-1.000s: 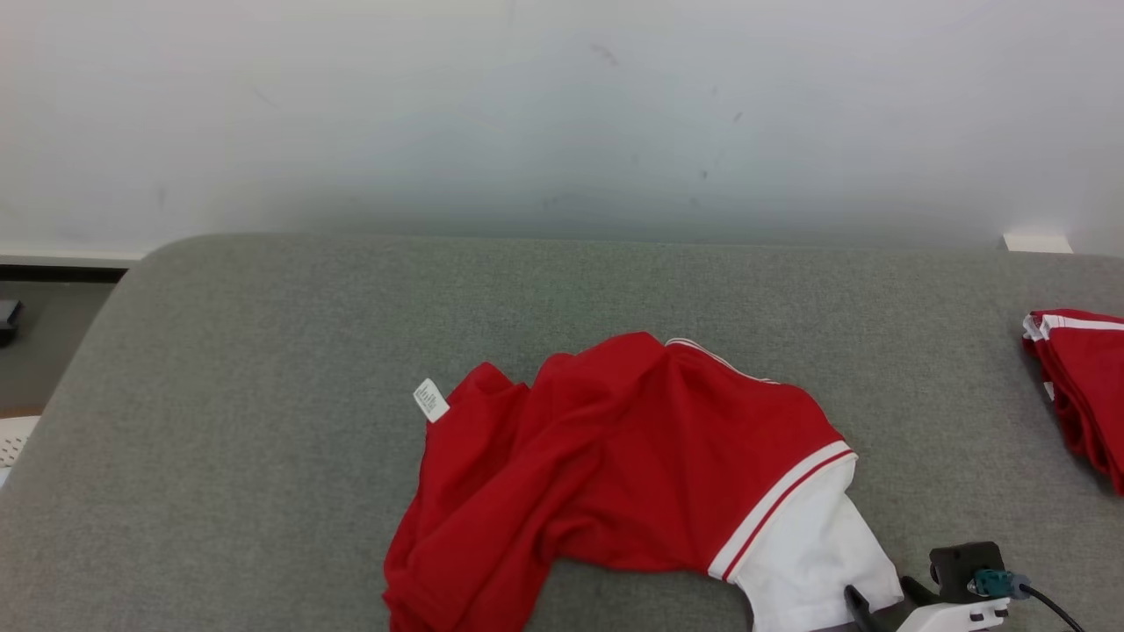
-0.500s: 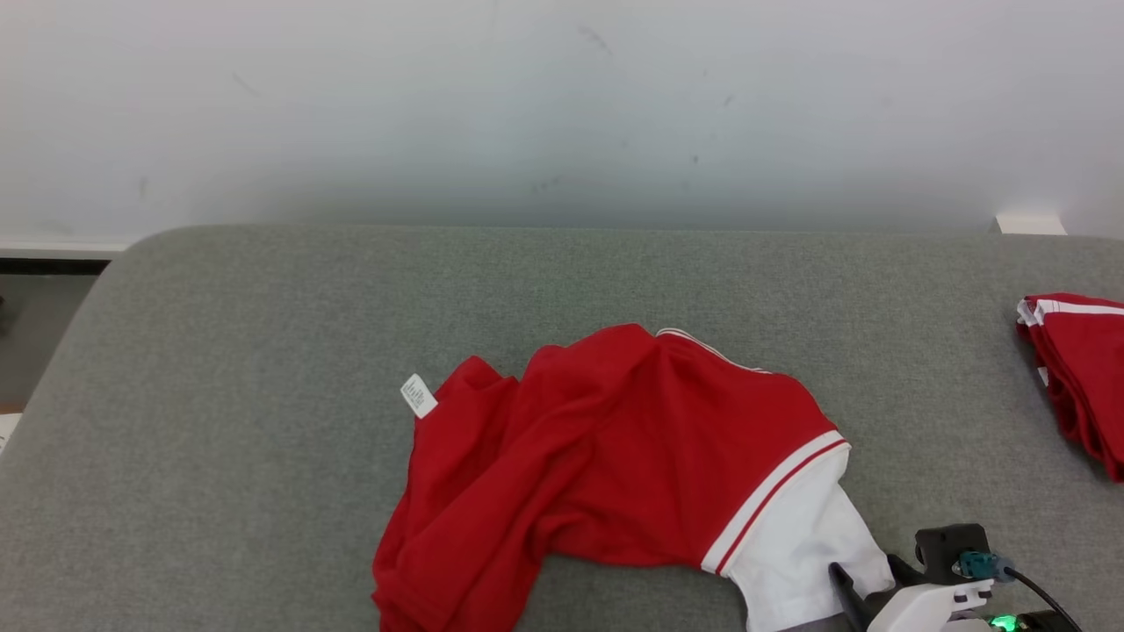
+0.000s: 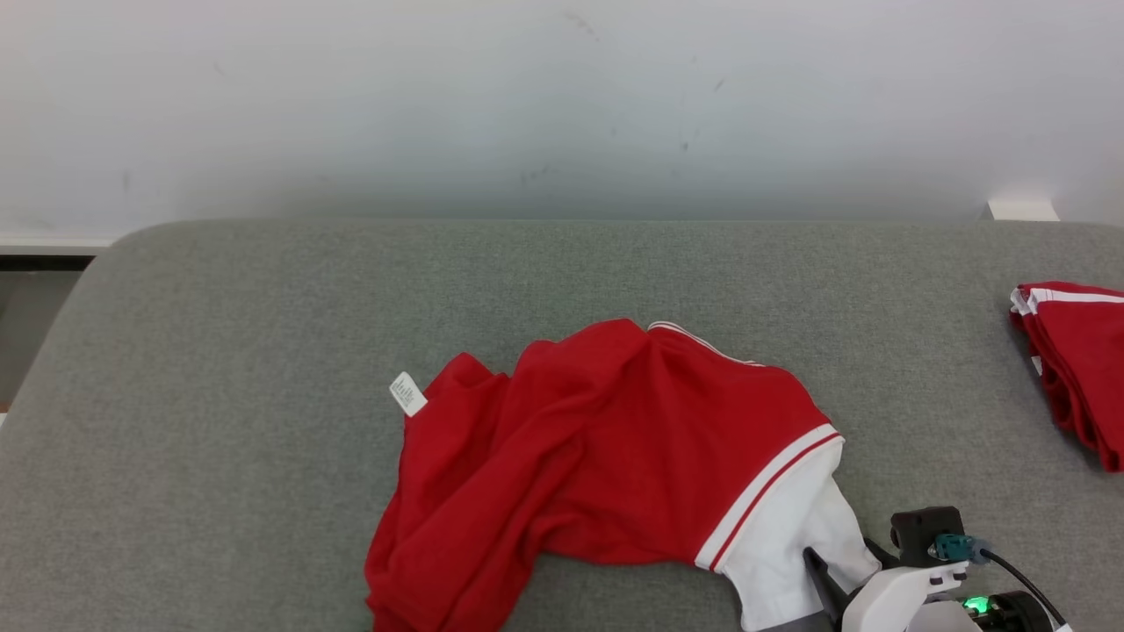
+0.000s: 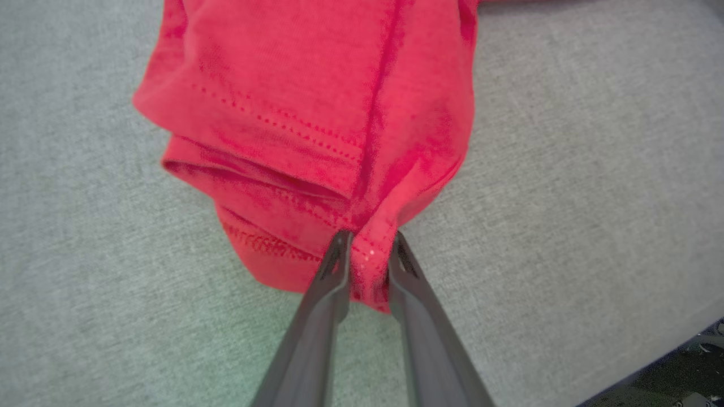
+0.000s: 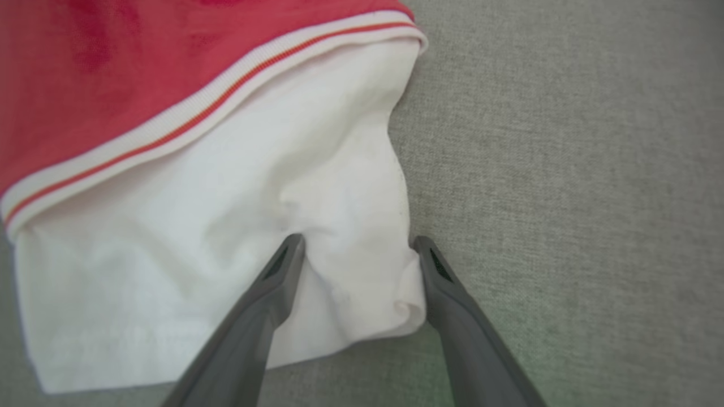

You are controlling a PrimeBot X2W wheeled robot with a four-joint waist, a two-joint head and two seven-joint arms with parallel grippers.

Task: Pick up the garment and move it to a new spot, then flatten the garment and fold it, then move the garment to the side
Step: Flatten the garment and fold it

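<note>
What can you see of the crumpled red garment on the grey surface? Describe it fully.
The garment is a red knit shirt, crumpled, lying on the grey surface. It has a white part edged by white-and-red trim and a white tag at its left. The left gripper pinches its stitched red hem; the right gripper, open, straddles the white edge.

Folded red cloth (image 3: 1076,369) lies on the grey cushion (image 3: 263,351) beside a white wall (image 3: 527,105)
</note>
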